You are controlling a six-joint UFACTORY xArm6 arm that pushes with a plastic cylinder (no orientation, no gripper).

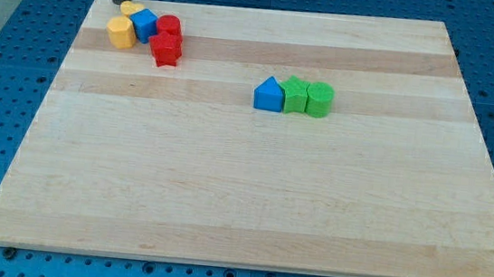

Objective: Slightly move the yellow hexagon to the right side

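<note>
My tip (117, 1) touches the board at the view's top left corner. Just right of it lies a small yellow block (130, 7), partly hidden behind a blue cube (144, 24). A larger yellow hexagon-like block (121, 32) sits below the tip, touching the blue cube's left side. Two red blocks (169, 26) (166, 49) sit right of the blue cube. The tip is next to the small yellow block; I cannot tell whether they touch.
A row of three touching blocks sits near the board's middle: a blue block with a pointed top (268, 95), a green block (296, 96) and a green rounded block (320, 100). The wooden board (242, 193) lies on a blue perforated table.
</note>
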